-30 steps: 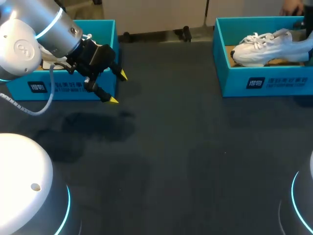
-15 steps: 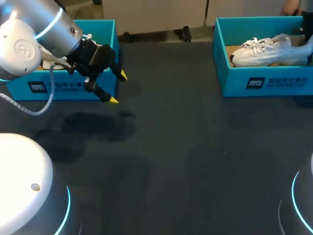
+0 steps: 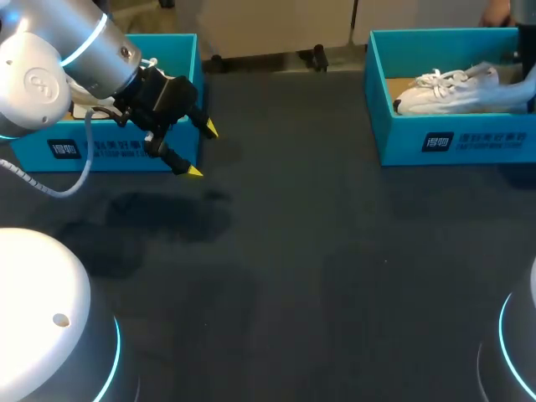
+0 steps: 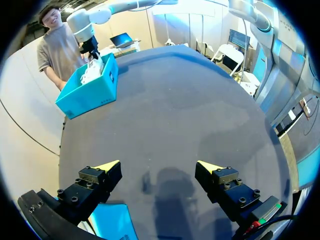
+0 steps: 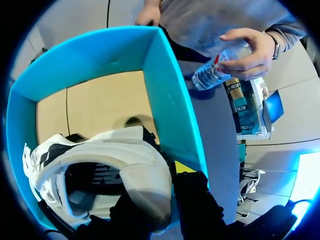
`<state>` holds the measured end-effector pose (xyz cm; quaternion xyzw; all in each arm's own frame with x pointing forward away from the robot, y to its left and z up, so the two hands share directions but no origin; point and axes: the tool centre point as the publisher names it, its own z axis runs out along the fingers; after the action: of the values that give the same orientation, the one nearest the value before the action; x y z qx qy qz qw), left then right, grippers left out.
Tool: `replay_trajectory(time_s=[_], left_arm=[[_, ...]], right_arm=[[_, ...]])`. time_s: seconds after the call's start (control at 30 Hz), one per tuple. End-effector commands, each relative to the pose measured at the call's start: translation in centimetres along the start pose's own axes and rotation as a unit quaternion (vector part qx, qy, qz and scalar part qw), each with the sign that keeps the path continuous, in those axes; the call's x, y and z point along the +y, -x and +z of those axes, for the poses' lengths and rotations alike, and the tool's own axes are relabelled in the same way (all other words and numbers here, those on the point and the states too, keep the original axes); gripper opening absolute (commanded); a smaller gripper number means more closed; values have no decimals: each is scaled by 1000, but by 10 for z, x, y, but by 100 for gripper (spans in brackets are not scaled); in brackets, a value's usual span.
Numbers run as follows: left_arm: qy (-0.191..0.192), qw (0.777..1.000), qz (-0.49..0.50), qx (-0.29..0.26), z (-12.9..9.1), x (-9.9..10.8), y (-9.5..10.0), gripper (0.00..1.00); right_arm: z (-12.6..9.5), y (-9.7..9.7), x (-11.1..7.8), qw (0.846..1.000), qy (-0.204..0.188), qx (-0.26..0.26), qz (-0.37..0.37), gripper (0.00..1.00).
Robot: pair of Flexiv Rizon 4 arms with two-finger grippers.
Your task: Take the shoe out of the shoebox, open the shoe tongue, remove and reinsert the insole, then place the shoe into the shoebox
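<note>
Right now the step reads as shoe-in-box handling. The right claw (image 5: 162, 175) is down inside the right shoebox (image 3: 452, 138), clamped on the heel (image 5: 142, 192) of the shoe (image 3: 448, 90). Only one yellow tip shows; the other is hidden behind the heel wall, so the grip is judged from the heel sitting pinched between the two dark fingers.

To do it well:
- keep the pinch on the stiff heel collar, not the soft lining
- travel straight up or down, clear of the teal side wall just beside the claw
- keep the sole level so the toe does not catch the box's left wall
- release only once the sole is flat on the cardboard floor

The left claw (image 3: 202, 150) is wide open with nothing in it. It hangs above the worktop (image 3: 293, 251) just off the near right corner of the left shoebox (image 3: 100, 151), well apart from the shoe. It should stay out of the way, I judge.

The shoe is a white sneaker with white laces (image 3: 435, 77), a chunky white sole and a dark inner lining. It sits in the box at the far right of the worktop, toe to the left and heel to the right, on the tan cardboard floor. Whether the sole is fully resting I cannot tell. Soft upper, likely to flex under the pinch.
</note>
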<state>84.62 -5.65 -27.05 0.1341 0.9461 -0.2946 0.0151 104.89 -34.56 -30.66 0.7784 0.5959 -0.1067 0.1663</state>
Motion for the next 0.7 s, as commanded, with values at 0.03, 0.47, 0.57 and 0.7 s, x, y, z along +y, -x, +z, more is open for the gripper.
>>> replay_trajectory(time_s=[0.03, 0.47, 0.57, 0.7], left_arm=[[1, 1000, 0, -1, 0, 0, -1, 100], [1, 1000, 0, -1, 0, 0, -1, 100], [1, 1000, 0, -1, 0, 0, -1, 100], [1, 1000, 0, -1, 0, 0, -1, 100]], right_arm=[[-2, 0, -11, 1000, 5, 0, 2, 0], [6, -3, -27, 1000, 4, 4, 14, 0], [10, -4, -28, 1000, 3, -2, 5, 0], [14, -3, -31, 1000, 0, -1, 2, 0]])
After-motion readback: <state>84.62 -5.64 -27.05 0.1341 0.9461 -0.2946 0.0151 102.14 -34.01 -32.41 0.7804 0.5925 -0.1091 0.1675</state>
